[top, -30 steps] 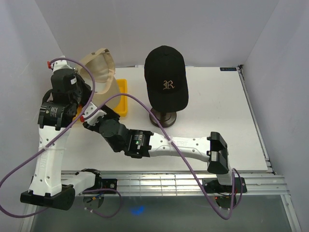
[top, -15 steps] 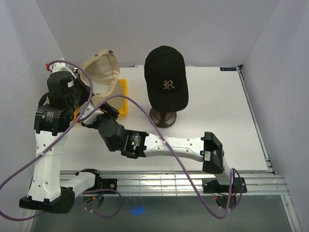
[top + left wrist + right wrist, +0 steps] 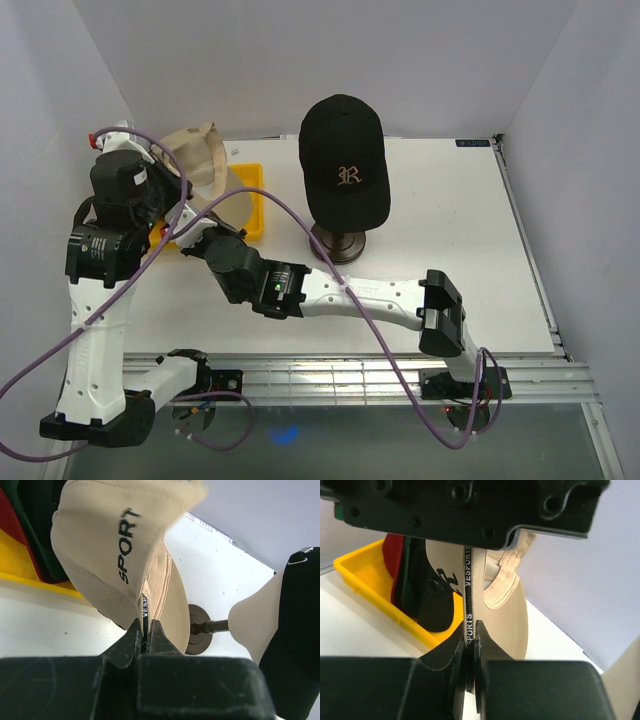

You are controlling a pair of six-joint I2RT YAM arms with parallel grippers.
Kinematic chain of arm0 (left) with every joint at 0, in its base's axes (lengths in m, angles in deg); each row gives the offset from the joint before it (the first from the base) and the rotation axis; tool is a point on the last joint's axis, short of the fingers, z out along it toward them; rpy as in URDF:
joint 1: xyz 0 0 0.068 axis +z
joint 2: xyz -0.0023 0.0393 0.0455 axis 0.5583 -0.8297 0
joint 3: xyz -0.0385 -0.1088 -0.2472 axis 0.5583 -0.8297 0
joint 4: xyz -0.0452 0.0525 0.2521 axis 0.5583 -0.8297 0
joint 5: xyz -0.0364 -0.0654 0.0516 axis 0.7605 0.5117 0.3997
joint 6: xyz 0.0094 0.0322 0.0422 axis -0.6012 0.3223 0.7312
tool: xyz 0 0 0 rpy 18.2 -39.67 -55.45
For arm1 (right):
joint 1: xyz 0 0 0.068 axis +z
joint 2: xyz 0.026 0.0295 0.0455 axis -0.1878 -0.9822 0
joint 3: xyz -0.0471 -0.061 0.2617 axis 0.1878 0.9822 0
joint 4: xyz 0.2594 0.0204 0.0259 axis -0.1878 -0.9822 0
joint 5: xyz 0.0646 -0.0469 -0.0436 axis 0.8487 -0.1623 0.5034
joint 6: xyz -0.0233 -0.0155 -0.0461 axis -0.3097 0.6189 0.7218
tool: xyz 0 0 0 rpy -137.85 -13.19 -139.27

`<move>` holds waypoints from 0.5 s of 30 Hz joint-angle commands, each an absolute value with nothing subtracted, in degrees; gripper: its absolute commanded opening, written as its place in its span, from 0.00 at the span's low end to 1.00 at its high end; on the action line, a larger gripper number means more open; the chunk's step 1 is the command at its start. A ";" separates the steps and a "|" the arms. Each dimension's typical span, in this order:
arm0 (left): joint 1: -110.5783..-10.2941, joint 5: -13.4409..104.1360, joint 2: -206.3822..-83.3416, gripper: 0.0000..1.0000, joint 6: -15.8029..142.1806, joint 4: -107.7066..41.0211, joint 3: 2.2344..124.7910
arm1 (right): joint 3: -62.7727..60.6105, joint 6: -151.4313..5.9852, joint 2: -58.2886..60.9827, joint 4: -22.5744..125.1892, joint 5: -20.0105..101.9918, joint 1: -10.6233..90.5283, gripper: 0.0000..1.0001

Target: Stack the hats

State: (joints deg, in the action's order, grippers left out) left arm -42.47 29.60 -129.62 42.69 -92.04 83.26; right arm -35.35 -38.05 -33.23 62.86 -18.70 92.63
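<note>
Field note for you: the tan fabric baseball cap (image 3: 195, 155) is off the white worktop (image 3: 440, 220), held up at the left rear above the yellow plastic tray (image 3: 256, 205). Both arms have hold of it. The left end effector (image 3: 145, 630) is pinched nearly closed on the cap's black printed inner band (image 3: 468, 580). The right end effector (image 3: 470, 632), stretched across from the right, is clamped on that same band just below it, so the band runs upright between the 2. In the tray 3 more caps stand on edge: red (image 3: 395, 555), dark green (image 3: 411, 575), black (image 3: 436, 607). The black fabric cap with the gold "R" (image 3: 345, 165) sits on the beige egg-shaped mannequin head (image 3: 252, 620) atop a dark stand (image 3: 338, 245), brim towards the arms. It lies to the robot's right of the held cap, well apart. My read: the carry goes rightward, and you'll need the tan brim turned to match. Both end effectors sit about equally far from it.
</note>
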 commanded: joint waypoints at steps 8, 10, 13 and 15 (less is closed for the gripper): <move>-42.37 34.00 -127.55 0.42 44.80 -84.33 89.16 | -37.07 -52.45 -23.22 57.45 -11.13 92.12 0.08; -42.29 35.50 -128.16 0.51 45.06 -80.73 91.18 | -36.98 -54.73 -21.73 56.74 -10.16 92.04 0.08; -42.29 36.47 -131.31 0.63 45.15 -78.26 96.97 | -36.10 -57.46 -19.53 56.47 -9.28 91.77 0.08; -42.37 37.00 -132.82 0.68 44.97 -77.29 99.96 | -36.01 -58.78 -18.04 55.60 -9.01 91.69 0.08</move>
State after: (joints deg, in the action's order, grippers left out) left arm -42.41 34.89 -131.23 44.33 -83.83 95.39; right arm -35.53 -53.90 -22.39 54.60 -11.01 91.42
